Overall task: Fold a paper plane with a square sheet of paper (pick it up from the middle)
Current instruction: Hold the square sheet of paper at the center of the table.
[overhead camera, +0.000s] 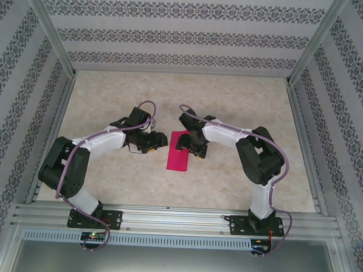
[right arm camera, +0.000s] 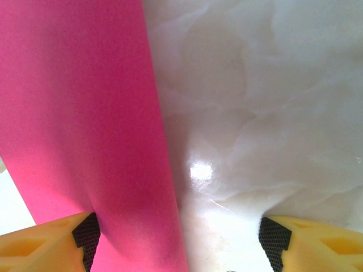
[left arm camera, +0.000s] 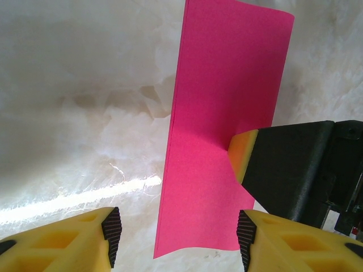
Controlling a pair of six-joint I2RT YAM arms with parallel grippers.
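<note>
The square sheet of paper lies on the table between the arms as a narrow magenta strip, apparently folded in half lengthwise; a finished paper plane is out of view. My left gripper hovers at the strip's left side. In the left wrist view it is open, its fingertips straddling the near end of the paper without touching it. My right gripper is over the strip's far right part, open. One of its fingers rests on the paper.
The table top is pale marbled stone, walled by patterned panels at the back and sides. An aluminium rail with both arm bases runs along the near edge.
</note>
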